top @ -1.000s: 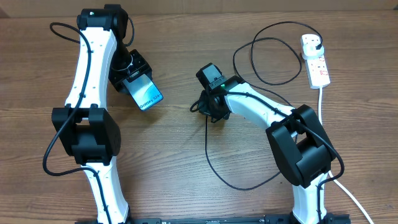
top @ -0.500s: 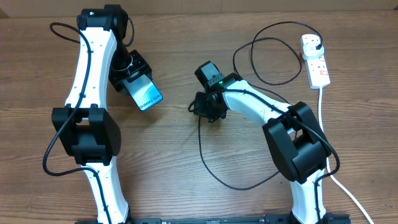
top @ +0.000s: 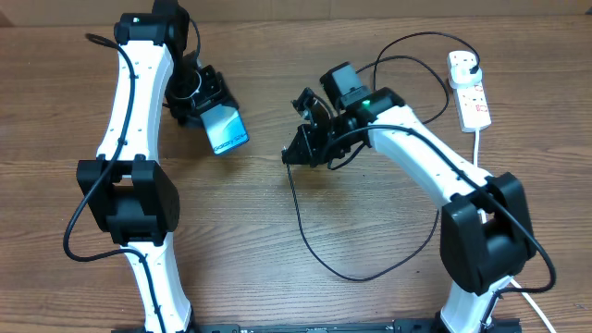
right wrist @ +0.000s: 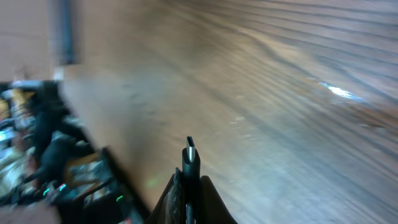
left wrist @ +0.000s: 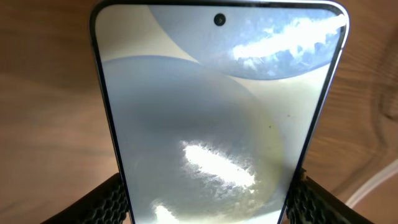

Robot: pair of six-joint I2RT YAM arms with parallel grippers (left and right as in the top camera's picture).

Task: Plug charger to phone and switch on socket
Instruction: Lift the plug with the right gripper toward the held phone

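Observation:
My left gripper (top: 205,104) is shut on the phone (top: 225,130), gripping its two long edges and holding it tilted above the table at the upper left. In the left wrist view the phone's screen (left wrist: 217,118) fills the frame between my fingers. My right gripper (top: 296,148) is shut on the charger's small black connector tip (right wrist: 190,157), which points forward with its metal end showing. The thin black charger cable (top: 314,250) loops across the table to its black plug (top: 467,65) in the white socket (top: 469,91) at the upper right.
The socket's thick white lead (top: 478,153) runs down the right side to the front edge. The charger cable forms a large loop (top: 407,92) behind my right arm. Bare wooden table (top: 250,231) lies between the arms.
My right gripper has lifted and turned with the connector, its wrist swinging up and right. My left gripper has shifted the phone slightly up and turned it.

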